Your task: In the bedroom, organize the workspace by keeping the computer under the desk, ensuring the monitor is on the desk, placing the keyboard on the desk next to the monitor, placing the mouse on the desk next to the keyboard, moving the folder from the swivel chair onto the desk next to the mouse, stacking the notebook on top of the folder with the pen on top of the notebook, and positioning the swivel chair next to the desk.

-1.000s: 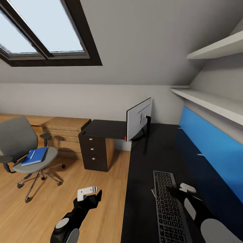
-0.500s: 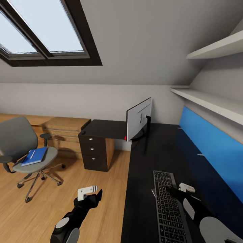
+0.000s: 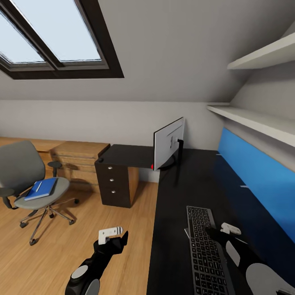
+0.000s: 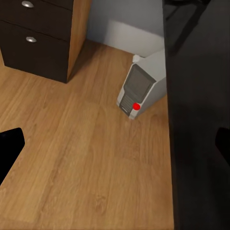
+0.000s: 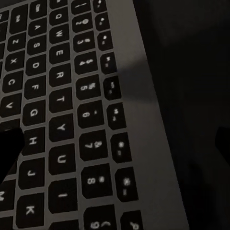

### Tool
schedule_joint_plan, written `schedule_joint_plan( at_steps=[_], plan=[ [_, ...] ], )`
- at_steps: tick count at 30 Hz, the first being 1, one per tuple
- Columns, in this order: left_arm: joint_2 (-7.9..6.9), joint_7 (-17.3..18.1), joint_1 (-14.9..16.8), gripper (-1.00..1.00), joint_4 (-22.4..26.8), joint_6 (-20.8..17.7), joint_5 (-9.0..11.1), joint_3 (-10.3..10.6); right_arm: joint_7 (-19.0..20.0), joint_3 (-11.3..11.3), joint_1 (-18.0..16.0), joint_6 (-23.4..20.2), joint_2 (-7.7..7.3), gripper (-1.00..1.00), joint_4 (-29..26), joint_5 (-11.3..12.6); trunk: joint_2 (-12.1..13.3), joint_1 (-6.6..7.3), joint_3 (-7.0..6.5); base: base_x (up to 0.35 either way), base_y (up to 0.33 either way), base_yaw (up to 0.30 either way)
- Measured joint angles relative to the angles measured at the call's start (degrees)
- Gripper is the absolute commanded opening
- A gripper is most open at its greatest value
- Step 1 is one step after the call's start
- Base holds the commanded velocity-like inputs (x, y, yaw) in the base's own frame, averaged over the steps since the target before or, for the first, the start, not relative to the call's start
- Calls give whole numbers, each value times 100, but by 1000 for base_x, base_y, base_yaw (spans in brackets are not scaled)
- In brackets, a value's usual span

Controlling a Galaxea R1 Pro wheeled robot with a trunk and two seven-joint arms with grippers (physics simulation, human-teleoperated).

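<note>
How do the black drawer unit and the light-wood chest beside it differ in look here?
The drawer unit is black with round silver knobs; the wooden chest is pale wood, and its handles are too small to make out. The drawer unit stands under the end of the desk, carrying its black top, while the chest stands apart against the back wall. The unit is about as high as the chest. Both rest on the wood floor.

An attic home office; sloped ceiling with a skylight; wood floor; long black counter holding monitor and keyboard; grey swivel chair; wall shelves.
</note>
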State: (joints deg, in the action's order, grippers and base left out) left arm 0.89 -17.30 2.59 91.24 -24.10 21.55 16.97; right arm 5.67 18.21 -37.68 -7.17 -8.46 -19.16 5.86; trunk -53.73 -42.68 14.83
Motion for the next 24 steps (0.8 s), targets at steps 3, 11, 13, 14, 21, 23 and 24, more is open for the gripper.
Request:
schedule_joint_plan(
  at_steps=[3,11,13,14,21,23,24],
  plan=[
    [0,0,0,100,0,-1,0,0,-1,1,0,-3,1,100,0,-1,-120,-66,54,0,0,0],
    [-1,-1,0,100,0,-1,0,0,-2,1,0,-5,8,100,0,-3,-442,-242,198,0,0,0],
    [-1,-1,0,100,0,0,0,0,-3,1,0,-5,9,100,3,-3,-522,-286,234,0,0,0],
    [-1,-1,0,100,0,0,0,0,-3,1,0,-5,10,100,2,-3,-562,-308,252,0,0,0],
    [0,-1,0,100,0,0,0,0,-3,1,0,-5,10,100,1,-3,-843,-462,378,0,0,0],
    [0,-1,0,100,0,0,0,0,-2,1,0,-5,10,100,1,-3,-924,-506,414,0,0,0],
    [0,-1,0,100,0,0,0,0,-1,1,0,-5,10,100,1,-3,-925,-506,414,0,0,0]
  ],
)
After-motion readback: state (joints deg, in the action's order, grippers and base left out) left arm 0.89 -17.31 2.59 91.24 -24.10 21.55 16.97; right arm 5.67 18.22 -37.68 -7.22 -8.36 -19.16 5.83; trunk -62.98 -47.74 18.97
